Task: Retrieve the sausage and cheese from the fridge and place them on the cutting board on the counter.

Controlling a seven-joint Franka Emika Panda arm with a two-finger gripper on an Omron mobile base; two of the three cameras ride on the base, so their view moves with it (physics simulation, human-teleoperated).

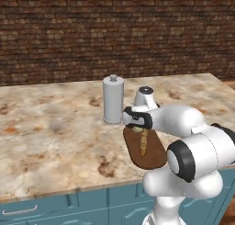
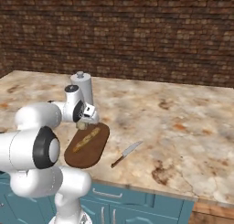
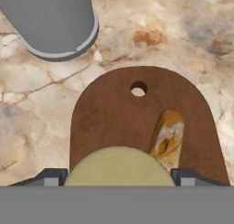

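The cheese [image 3: 119, 168] is a tan-yellow round chunk sitting between my two fingertips, and my gripper [image 3: 119, 178] is shut on it. It hangs just above the far end of the dark brown oval cutting board [image 3: 114, 118], near the board's hole. From the base, my gripper [image 1: 137, 123] [image 2: 84, 120] points down over the cutting board [image 1: 153, 156] [image 2: 93, 153] with the cheese [image 2: 82, 125] under it. The board lies on the marbled counter [image 1: 55, 127] near its front edge. The sausage and the fridge are out of view.
A tan bread-like stick [image 1: 143, 141] [image 2: 86, 140] [image 3: 168, 136] lies along the board. A grey cylindrical canister [image 1: 113, 100] [image 2: 82, 88] [image 3: 55, 22] stands just behind the board. A small brown-handled knife [image 2: 125, 153] lies on the counter right of the board. A brick wall backs the counter.
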